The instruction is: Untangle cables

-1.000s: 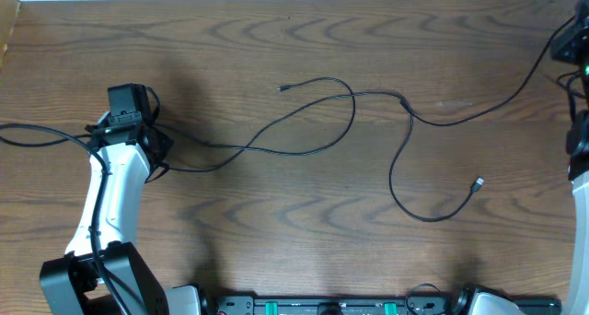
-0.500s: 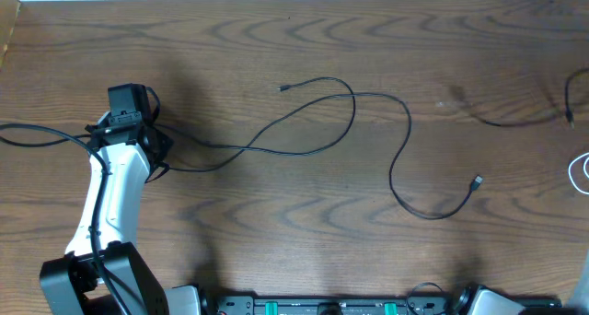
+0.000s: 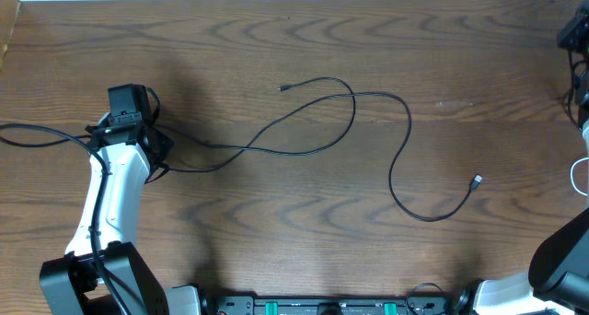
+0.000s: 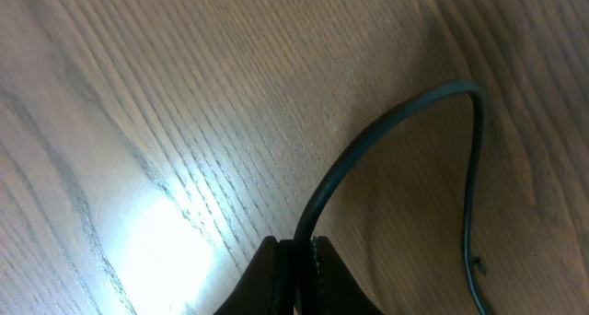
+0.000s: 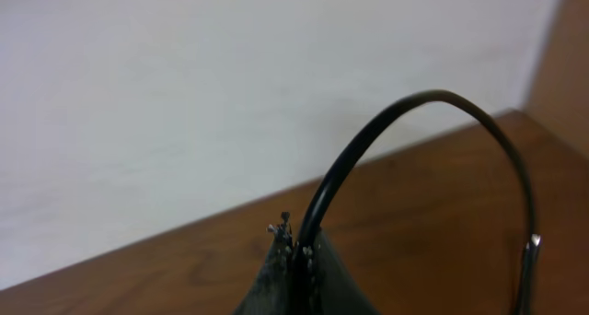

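Note:
One black cable (image 3: 396, 172) lies in loose curves across the middle of the table. One plug end (image 3: 282, 88) is at the back and the other plug end (image 3: 478, 180) at the right front. Both strands run left to my left gripper (image 4: 299, 246), which is shut on this cable (image 4: 368, 145); from overhead it sits under the wrist block (image 3: 127, 103). My right gripper (image 5: 296, 246) is shut on a second black cable (image 5: 368, 135), held up at the far right edge (image 3: 578, 34); that cable arcs down to a plug tip (image 5: 532, 248). A white cable (image 3: 580, 172) loops at the right edge.
A thick black arm wire (image 3: 37, 133) runs left from the left arm (image 3: 115, 195). The right arm's base (image 3: 561, 260) fills the lower right corner. A white wall (image 5: 230, 94) stands behind the table's back edge. A rail with green fittings (image 3: 322, 306) lines the front edge.
The second black cable, which crossed the first near the middle right, has been drawn off to the right edge by my right gripper. The first cable and left arm stayed put.

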